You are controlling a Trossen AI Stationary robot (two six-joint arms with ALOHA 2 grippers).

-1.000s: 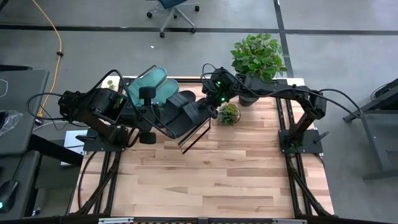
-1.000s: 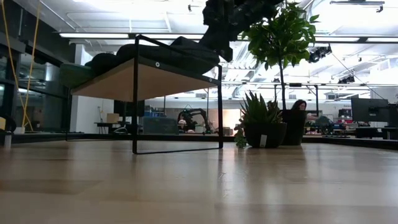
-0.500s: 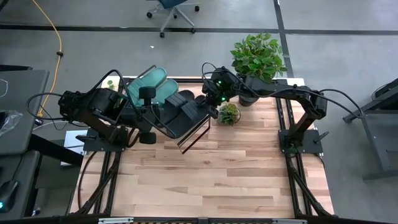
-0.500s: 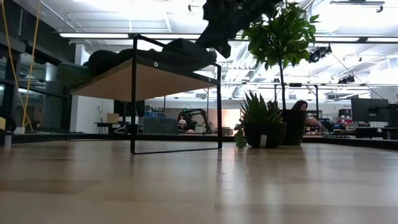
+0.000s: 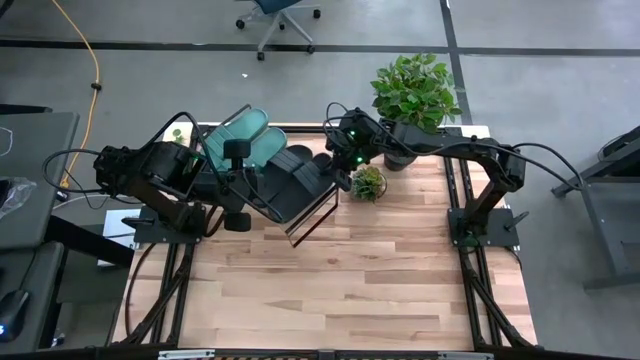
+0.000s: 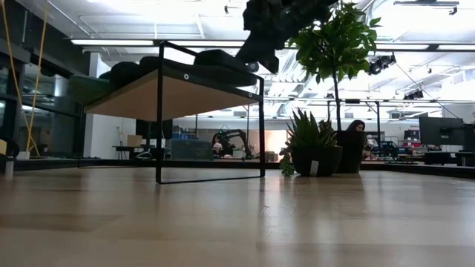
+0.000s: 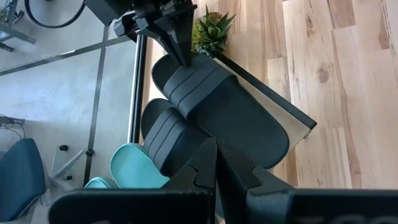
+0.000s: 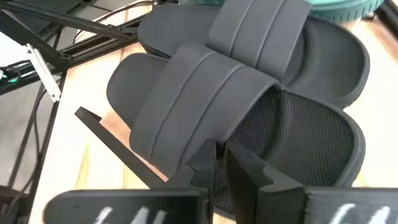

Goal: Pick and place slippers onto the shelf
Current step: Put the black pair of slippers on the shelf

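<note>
Two black slippers [image 8: 186,106] [image 8: 267,37] lie side by side, soles down, on the slanted wooden shelf [image 5: 312,220]. Two teal slippers [image 5: 245,135] lie beyond them at the shelf's left end. My right gripper [image 8: 221,163] stands at the strap of the right-hand black slipper, reaching in from the far right. A narrow gap shows between its fingers, with nothing in it. My left gripper [image 7: 214,165] hovers shut above the slippers at the shelf's left side and touches nothing. My right gripper slants down from the table's far right side to the side edge of the black slipper's strap [image 8: 200,148]. Whether a fingertip [image 7: 181,53] touches the strap, I cannot tell. The slipper lies flat on the shelf.
A small succulent [image 5: 368,182] stands just right of the shelf. A large potted plant [image 5: 415,95] stands at the table's far right corner. The near half of the tabletop [image 5: 330,290] is bare wood. A person [image 6: 358,126] sits far off in the room.
The right-hand black slipper, raised at the end beside my right gripper a second ago, has sunk and now lies flat on the shelf. Both arms have kept their places.
</note>
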